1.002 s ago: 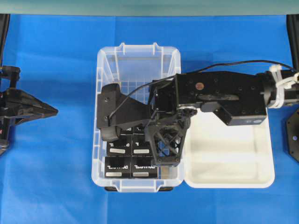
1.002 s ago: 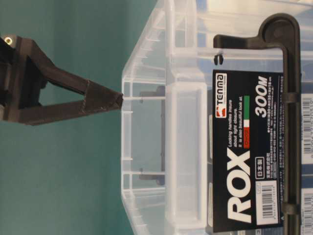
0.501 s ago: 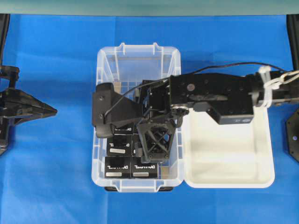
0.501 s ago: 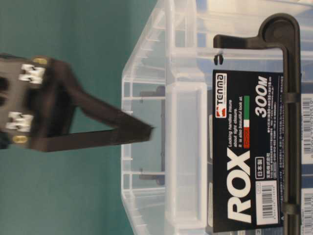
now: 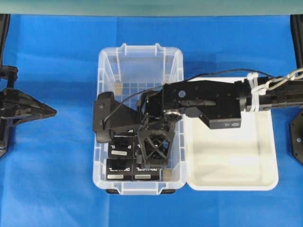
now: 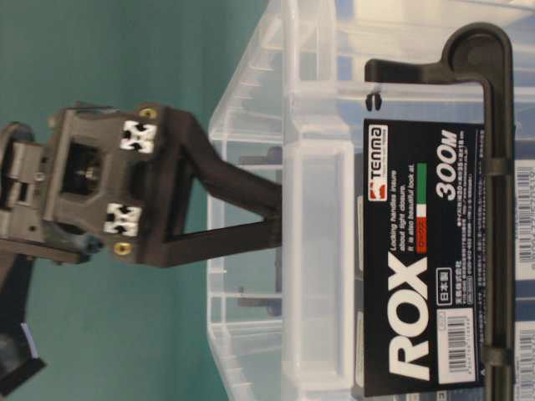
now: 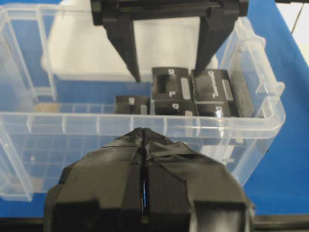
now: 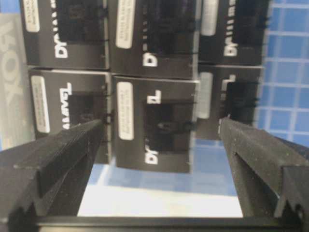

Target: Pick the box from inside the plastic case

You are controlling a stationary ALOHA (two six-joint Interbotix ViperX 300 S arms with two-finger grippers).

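Left gripper parked in the air left of the plastic case, jaws pressed together, holding nothing. Right gripper is down inside the case, jaws spread wide and empty, straddling the box. Step: pre-grasp. Next, probably: drop a little lower, then close on its sides. Neighbouring boxes sit tight against it, so finger room looks slim. White tray right of the case.
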